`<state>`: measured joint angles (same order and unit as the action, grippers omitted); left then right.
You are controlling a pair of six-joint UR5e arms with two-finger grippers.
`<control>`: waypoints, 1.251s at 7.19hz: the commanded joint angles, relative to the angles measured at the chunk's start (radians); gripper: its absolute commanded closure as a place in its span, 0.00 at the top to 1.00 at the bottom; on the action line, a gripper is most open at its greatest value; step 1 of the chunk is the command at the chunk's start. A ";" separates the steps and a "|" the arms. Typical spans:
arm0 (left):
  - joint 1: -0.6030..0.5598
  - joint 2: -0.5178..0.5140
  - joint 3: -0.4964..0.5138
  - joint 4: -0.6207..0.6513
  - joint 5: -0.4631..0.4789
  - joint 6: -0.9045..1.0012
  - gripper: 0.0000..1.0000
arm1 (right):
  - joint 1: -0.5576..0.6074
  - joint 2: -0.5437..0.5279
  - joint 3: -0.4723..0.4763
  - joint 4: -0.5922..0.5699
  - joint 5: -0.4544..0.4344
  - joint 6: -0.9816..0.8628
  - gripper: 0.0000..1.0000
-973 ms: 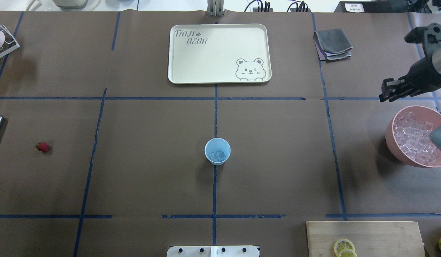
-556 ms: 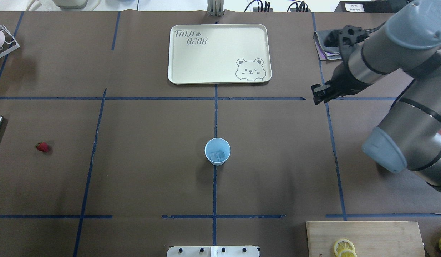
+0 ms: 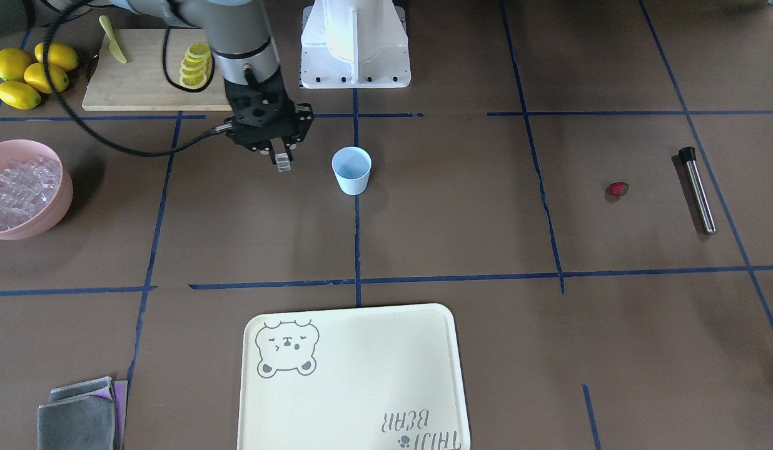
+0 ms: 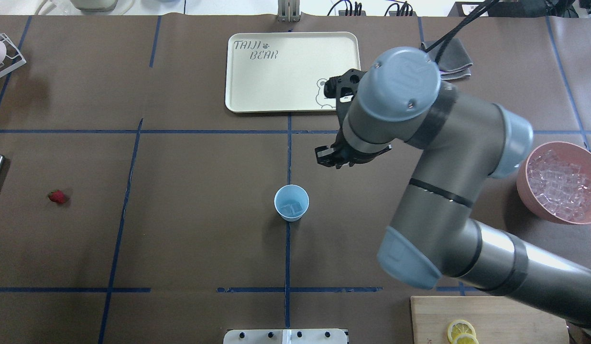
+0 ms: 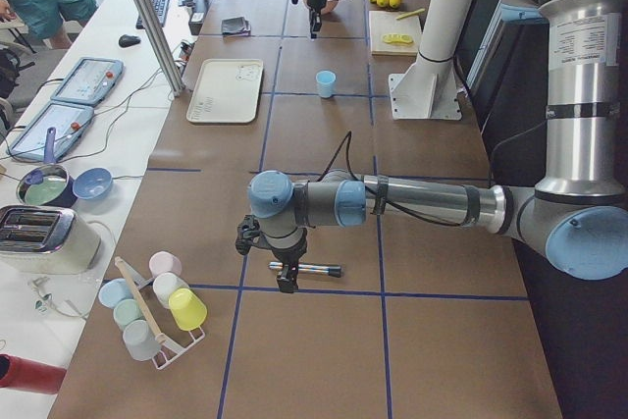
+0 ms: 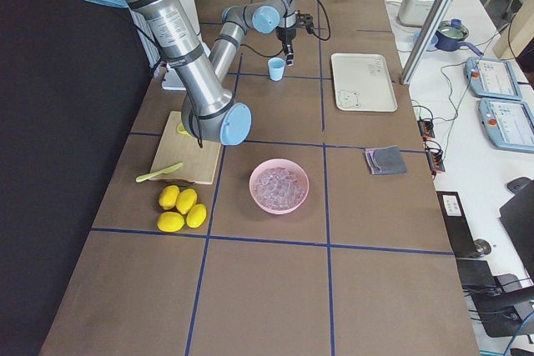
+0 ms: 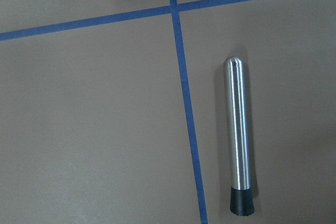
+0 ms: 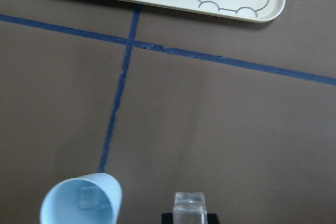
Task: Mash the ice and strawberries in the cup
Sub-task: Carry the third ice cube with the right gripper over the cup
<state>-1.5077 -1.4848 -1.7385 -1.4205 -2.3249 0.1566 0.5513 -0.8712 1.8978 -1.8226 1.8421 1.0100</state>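
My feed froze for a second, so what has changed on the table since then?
The right gripper swung from beside the pink bowl at the table's right edge in toward the centre. It now hangs beside the cup, not yet over it, shut on an ice cube. The cup with its ice, the strawberry and the tray lie as before.

light blue cup [image 3: 351,170], red strawberry [image 3: 618,189]
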 commanded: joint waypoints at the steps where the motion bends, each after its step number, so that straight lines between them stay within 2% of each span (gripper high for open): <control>1: 0.000 0.000 0.000 0.000 0.001 0.000 1.00 | -0.124 0.136 -0.149 -0.006 -0.096 0.134 0.00; 5: 0.000 0.003 0.002 0.009 -0.002 0.000 1.00 | -0.174 0.123 -0.178 -0.004 -0.118 0.154 0.04; 6: 0.000 0.003 0.002 0.009 -0.002 0.000 1.00 | -0.174 0.127 -0.180 -0.003 -0.118 0.157 0.20; 7: 0.000 0.003 0.002 0.009 -0.002 0.000 1.00 | -0.174 0.124 -0.180 0.002 -0.116 0.194 0.98; 9: 0.000 0.003 0.002 0.009 -0.002 0.000 1.00 | -0.174 0.124 -0.180 0.003 -0.116 0.199 0.99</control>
<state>-1.5079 -1.4818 -1.7365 -1.4113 -2.3271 0.1565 0.3775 -0.7467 1.7183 -1.8204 1.7256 1.2028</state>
